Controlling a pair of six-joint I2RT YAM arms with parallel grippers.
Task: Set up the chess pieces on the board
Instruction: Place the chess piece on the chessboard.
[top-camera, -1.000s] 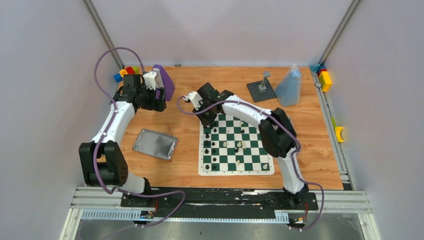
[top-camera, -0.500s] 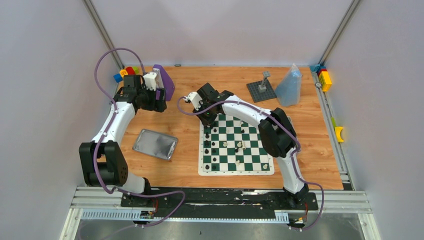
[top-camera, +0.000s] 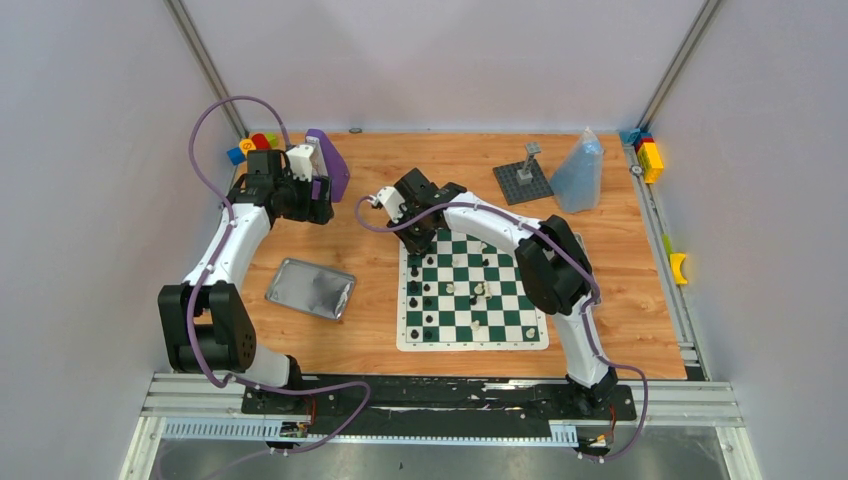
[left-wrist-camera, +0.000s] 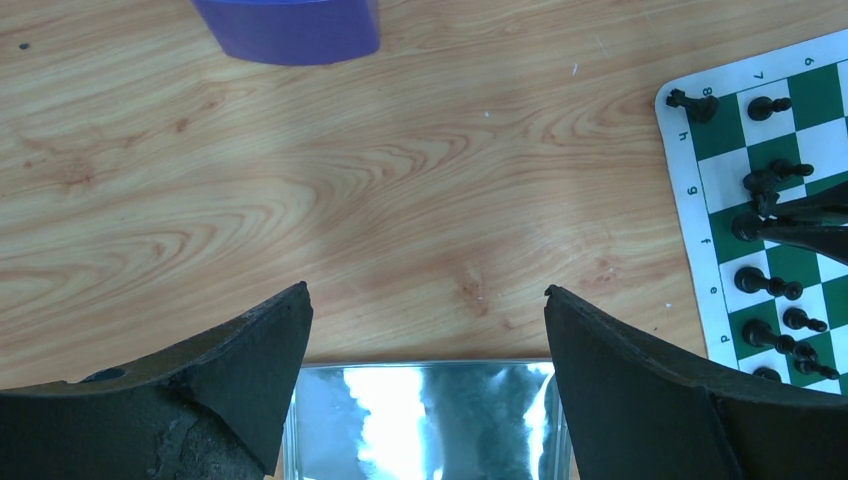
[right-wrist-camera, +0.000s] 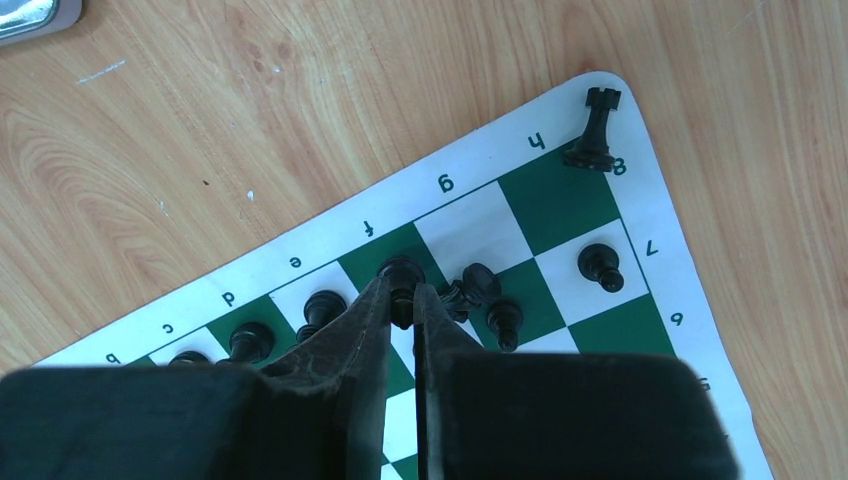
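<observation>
The board (top-camera: 472, 343) is a green and white checkered mat right of the table's middle. Black chess pieces (top-camera: 413, 290) stand along its left side and white ones (top-camera: 480, 292) lie scattered near its centre. My right gripper (top-camera: 417, 243) (right-wrist-camera: 403, 295) is at the board's (right-wrist-camera: 470, 225) far left corner, shut on a black piece (right-wrist-camera: 400, 270) over the f column. A black rook (right-wrist-camera: 595, 130) leans on the corner, and a pawn (right-wrist-camera: 600, 268) stands nearby. My left gripper (top-camera: 320, 203) (left-wrist-camera: 427, 290) hangs open over bare wood, holding nothing.
A silver tin (top-camera: 311, 288) (left-wrist-camera: 425, 420) lies left of the board, just below the left gripper's fingers. A purple object (top-camera: 328, 163) stands at the far left, with a grey studded plate (top-camera: 522, 182) and a bluish plastic bag (top-camera: 578, 172) at the far right. Coloured blocks (top-camera: 648, 155) line the edges.
The right wrist has edged very slightly toward the front while staying shut on the black piece. The left arm has not moved.
</observation>
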